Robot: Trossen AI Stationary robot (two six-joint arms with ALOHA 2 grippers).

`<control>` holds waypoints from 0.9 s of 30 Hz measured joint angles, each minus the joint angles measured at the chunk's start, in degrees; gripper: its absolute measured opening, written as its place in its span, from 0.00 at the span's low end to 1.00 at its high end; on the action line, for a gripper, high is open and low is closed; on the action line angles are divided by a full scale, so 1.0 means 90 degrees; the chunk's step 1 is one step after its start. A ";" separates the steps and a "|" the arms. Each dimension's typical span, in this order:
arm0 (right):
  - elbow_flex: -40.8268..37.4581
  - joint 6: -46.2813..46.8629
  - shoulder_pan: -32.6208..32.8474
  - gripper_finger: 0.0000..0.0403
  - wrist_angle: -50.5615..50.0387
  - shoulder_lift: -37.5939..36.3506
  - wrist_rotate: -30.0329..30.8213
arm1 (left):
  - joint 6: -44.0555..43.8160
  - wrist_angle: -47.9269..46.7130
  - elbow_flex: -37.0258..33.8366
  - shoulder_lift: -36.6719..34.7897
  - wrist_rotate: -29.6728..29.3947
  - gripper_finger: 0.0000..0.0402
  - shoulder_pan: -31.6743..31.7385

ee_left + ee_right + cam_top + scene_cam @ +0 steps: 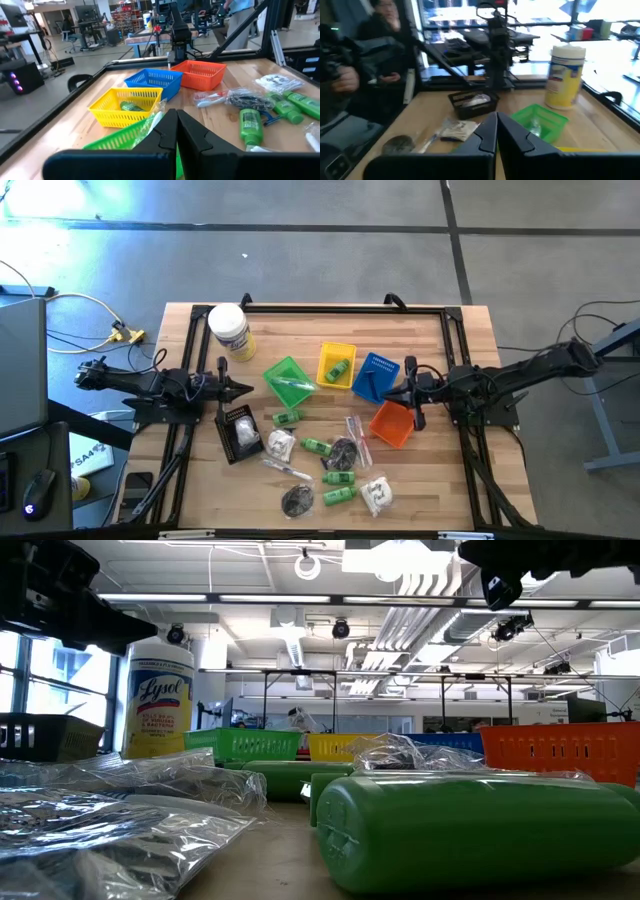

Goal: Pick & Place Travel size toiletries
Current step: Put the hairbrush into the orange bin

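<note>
1. One worktop [450,480] carries everything.
2. One white jar [229,330] stands at its far left corner.
3. Five baskets: green [290,381], yellow [337,363], blue [375,376], orange [393,423], black [239,432].
4. My two pincers, left pincer [246,389] and right pincer [392,391], both pressed together, pinching nothing, hover beside the baskets.
5. Five green bottles: one in the yellow basket [337,368], four loose on the worktop [286,417], [317,446], [338,478], [339,496].
6. Two black pouches [296,499], [343,453] lie among the loose bottles.
</note>
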 joint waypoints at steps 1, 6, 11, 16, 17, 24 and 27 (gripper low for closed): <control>-0.0114 -0.0020 -0.0063 0.01 0.0187 0.0003 -0.0190 | 0.0110 0.0011 -0.0002 0.0001 0.0000 0.00 0.0000; -0.0759 -0.0124 -0.0343 0.01 0.1619 0.0000 -0.0958 | 0.0468 0.0151 -0.0005 0.0002 0.0000 0.00 0.0000; -0.1102 -0.0161 -0.0656 0.01 0.2007 0.0000 -0.1130 | 0.0525 0.0208 -0.0005 -0.0001 0.0001 0.00 0.0000; -0.1218 -0.0189 -0.1000 0.01 0.2070 0.0003 -0.1360 | 0.0047 0.0165 -0.0005 -0.0001 0.0002 0.00 0.0000; -0.1240 -0.0185 -0.1054 0.01 0.2153 0.0002 -0.1465 | -0.0033 0.0154 -0.0005 0.0000 0.0002 0.00 0.0000; -0.1428 -0.0135 -0.1182 0.01 0.2293 -0.0035 -0.1605 | -0.0800 0.0137 -0.0005 0.0000 0.0005 0.00 0.0000; -0.1555 -0.0140 -0.1219 0.01 0.2346 -0.0286 -0.1606 | -0.0914 0.0139 -0.0005 -0.0001 0.0005 0.00 0.0000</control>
